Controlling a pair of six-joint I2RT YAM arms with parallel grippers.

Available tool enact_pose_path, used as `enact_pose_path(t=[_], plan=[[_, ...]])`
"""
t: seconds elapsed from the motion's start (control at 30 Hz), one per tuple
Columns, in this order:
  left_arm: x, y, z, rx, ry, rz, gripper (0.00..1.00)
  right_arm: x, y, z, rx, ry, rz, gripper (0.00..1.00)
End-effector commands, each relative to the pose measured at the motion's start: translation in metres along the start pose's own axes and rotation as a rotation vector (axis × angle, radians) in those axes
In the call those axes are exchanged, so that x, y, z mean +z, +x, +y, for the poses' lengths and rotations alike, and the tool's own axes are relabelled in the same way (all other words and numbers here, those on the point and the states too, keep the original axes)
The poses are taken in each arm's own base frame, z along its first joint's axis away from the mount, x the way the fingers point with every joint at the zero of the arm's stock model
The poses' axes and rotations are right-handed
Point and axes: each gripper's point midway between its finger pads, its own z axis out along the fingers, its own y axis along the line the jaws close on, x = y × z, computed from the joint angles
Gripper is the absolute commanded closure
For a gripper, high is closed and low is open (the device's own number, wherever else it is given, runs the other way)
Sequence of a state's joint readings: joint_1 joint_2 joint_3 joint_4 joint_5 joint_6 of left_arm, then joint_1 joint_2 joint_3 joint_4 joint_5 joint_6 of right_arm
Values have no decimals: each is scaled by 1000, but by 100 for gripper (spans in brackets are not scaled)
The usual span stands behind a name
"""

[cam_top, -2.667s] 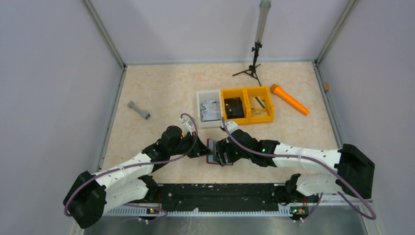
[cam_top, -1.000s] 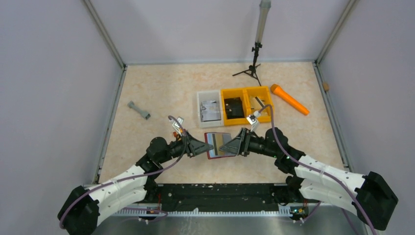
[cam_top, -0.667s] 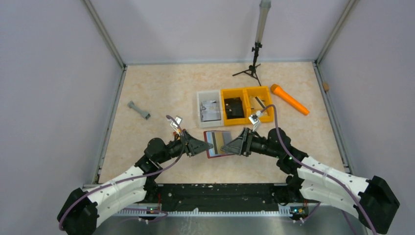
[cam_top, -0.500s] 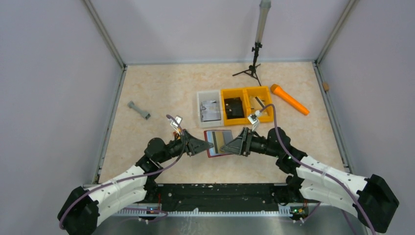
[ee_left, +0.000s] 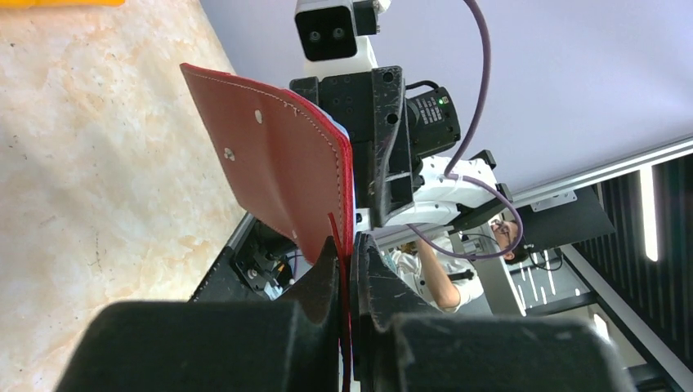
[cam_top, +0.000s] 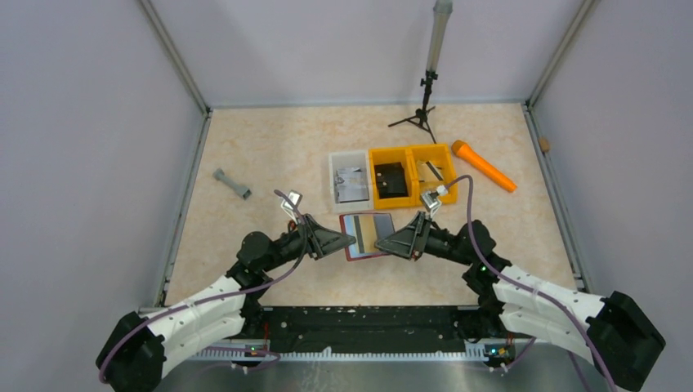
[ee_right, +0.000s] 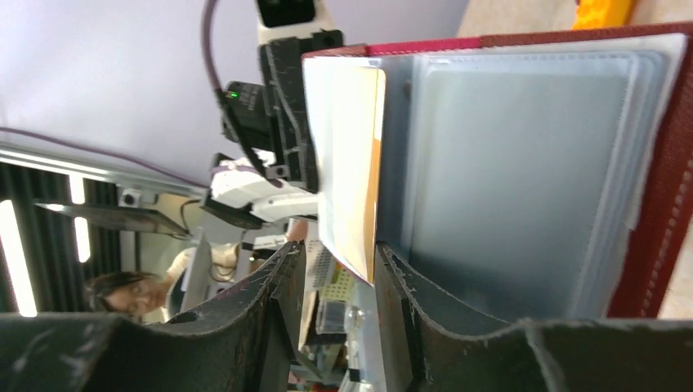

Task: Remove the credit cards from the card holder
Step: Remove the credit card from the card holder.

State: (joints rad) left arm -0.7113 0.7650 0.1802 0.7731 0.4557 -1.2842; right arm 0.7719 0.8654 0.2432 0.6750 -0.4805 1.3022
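Observation:
The card holder (cam_top: 366, 235), dark red, is held open above the table between my two grippers. Its clear pockets (ee_right: 523, 180) face the right wrist camera. My left gripper (cam_top: 342, 242) is shut on the lower edge of its red cover (ee_left: 286, 175), which rises out of the closed jaws (ee_left: 347, 253). My right gripper (cam_top: 392, 242) is open. Its jaws (ee_right: 335, 261) stand on either side of the lower corner of a white and orange credit card (ee_right: 351, 163) that sticks out of the holder. The card lies against one finger (ee_right: 400, 286). Other cards are hidden in the pockets.
A white bin (cam_top: 334, 184) and an orange two-compartment bin (cam_top: 411, 150) with small items stand just beyond the holder. An orange cylindrical tool (cam_top: 484, 166) lies to their right. A grey bar-shaped part (cam_top: 232, 184) lies at the left. A small tripod (cam_top: 423, 106) stands at the back.
The grippers have risen and the holder has been spread open and raised. In the last second the right gripper has shifted a little to the right.

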Motion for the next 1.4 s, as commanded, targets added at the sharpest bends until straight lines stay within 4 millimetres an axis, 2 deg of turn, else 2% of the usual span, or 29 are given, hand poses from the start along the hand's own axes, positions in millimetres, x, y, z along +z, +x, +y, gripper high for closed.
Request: enact_pose_path(t=[0.0,0.27,0.63,0.8,1.0,1.17,1.27,1.37], plan=[[-2,-3,-10,36,49,-18,100,-8,-15,66,-42,-241,-55,62],[0,-2,-10,42,48,-8,100,-7,-15,77,-49,-285,-36,66],[-5,-4,-10,55,43,-33,100,-11,-23,65,-71,-207,-110,97],[-7,-6,-8,65,27,-47,100,-14,-25,64,-99,-172,-124,98],[-8,-9,-10,69,31,-67,100,-19,-30,48,-114,-89,-150,100],[-7,-9,-12,73,39,-63,100,-17,-29,43,-121,-68,-135,100],[-8,-11,-10,73,24,-79,100,-19,-37,30,-174,39,-153,100],[-11,-15,1,76,-40,-101,100,-31,-52,12,-291,214,-211,100]])
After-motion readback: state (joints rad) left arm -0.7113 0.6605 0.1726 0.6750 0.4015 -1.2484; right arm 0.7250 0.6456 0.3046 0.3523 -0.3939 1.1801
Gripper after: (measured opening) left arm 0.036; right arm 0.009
